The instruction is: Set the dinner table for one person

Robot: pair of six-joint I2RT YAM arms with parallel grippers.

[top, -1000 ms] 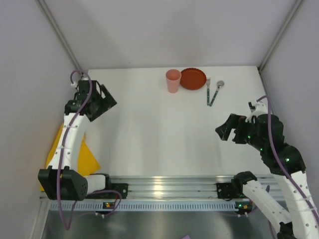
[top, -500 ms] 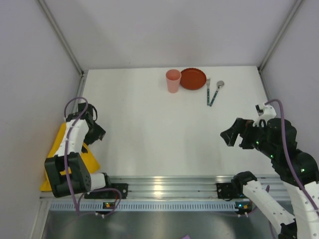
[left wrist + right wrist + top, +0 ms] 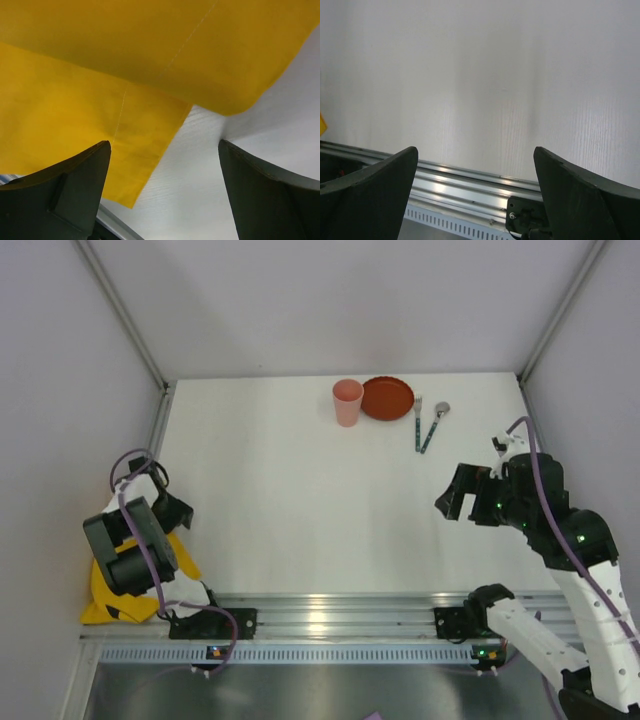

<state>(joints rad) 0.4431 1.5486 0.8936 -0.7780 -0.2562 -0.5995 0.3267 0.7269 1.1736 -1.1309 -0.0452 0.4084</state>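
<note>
The white dinner table (image 3: 300,490) carries a pink cup (image 3: 347,401), a red plate (image 3: 388,397), a fork (image 3: 418,421) and a spoon (image 3: 434,427) at its far edge. A folded yellow cloth mat (image 3: 115,595) hangs off the near left corner. My left gripper (image 3: 172,512) is open and empty, low beside the mat. In the left wrist view the mat (image 3: 100,75) fills the upper part above the open gripper (image 3: 165,192), with the table (image 3: 200,175) below it. My right gripper (image 3: 453,502) is open and empty above the right side of the table (image 3: 485,75).
Silver rails (image 3: 330,612) run along the near edge and also show in the right wrist view (image 3: 470,177). A metal rail (image 3: 160,425) edges the table's left side. Grey walls close in the left, right and back.
My left arm has folded back and down from the far left side to the mat at the near left corner. My right gripper has stayed in place over the right side of the table.
</note>
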